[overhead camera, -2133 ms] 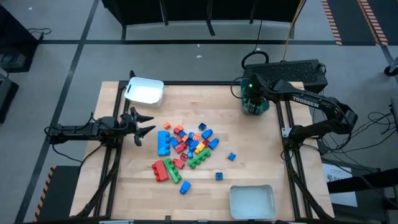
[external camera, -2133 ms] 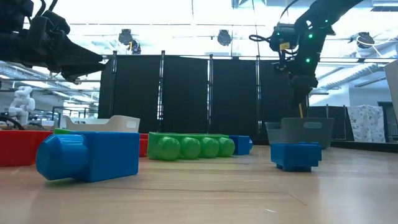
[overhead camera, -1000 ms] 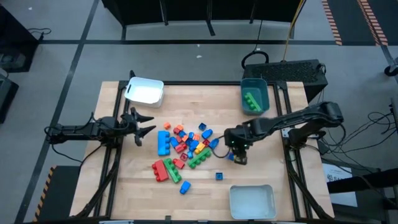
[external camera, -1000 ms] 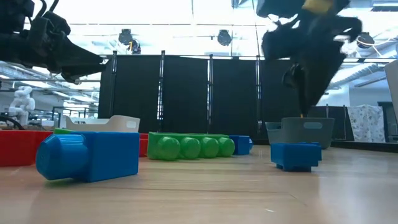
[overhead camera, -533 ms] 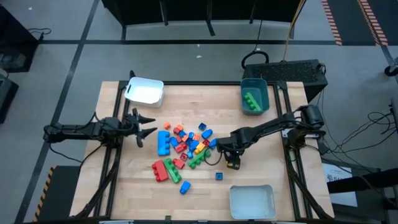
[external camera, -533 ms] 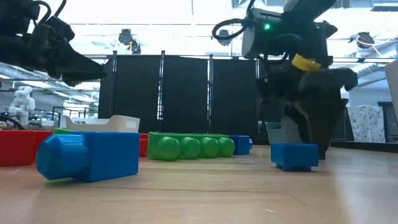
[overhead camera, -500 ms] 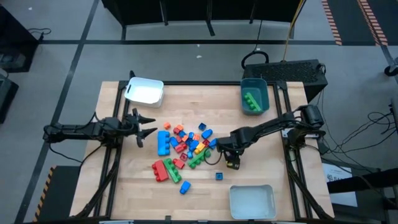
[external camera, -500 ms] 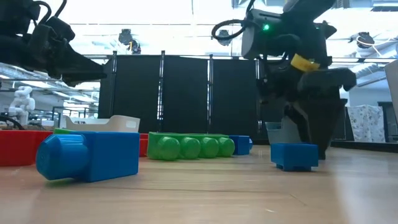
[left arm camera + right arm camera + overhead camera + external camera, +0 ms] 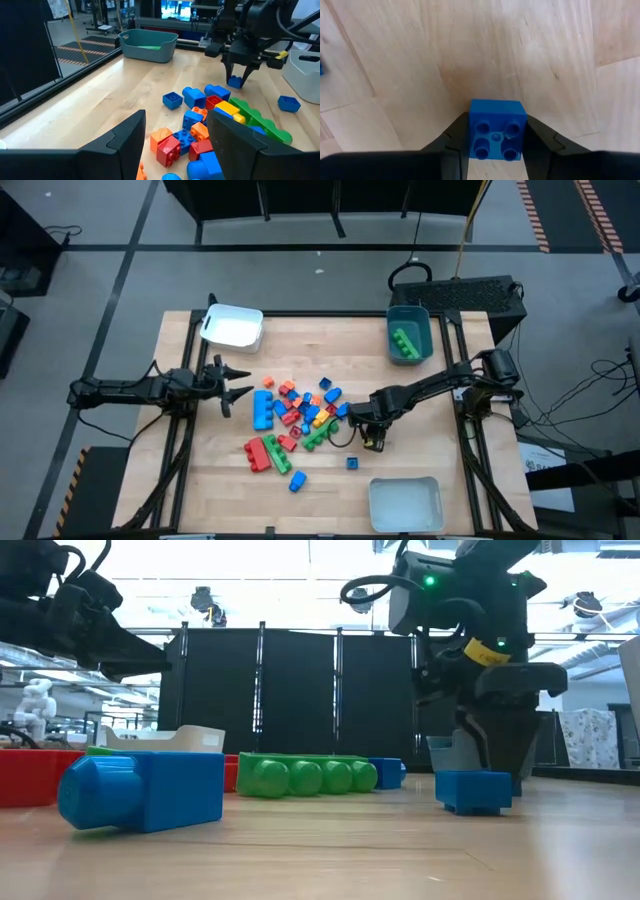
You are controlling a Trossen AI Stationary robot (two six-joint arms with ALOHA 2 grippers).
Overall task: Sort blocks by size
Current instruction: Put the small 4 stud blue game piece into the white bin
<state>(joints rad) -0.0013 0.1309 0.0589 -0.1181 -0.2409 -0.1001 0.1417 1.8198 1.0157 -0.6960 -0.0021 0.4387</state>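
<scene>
My right tool (image 9: 495,137) pinches a small blue block (image 9: 496,136) down on the table (image 9: 420,400), just right of the block pile (image 9: 300,415). My left tool (image 9: 228,380) waits spread wide left of it.

You see a pale wood-grain table (image 9: 420,395) carrying a heap of blocks (image 9: 300,420) in red, blue, green, orange and yellow. The small block (image 9: 496,129) between the right gripper's (image 9: 496,142) black fingers is bright blue with four studs. A long bar (image 9: 305,776) is green, and the big brick (image 9: 142,790) nearest your low camera is blue beside a red one (image 9: 35,778). One tray (image 9: 409,333) is teal with a green brick inside; the other two trays (image 9: 233,326) (image 9: 405,503) are white. Both arms are black.
</scene>
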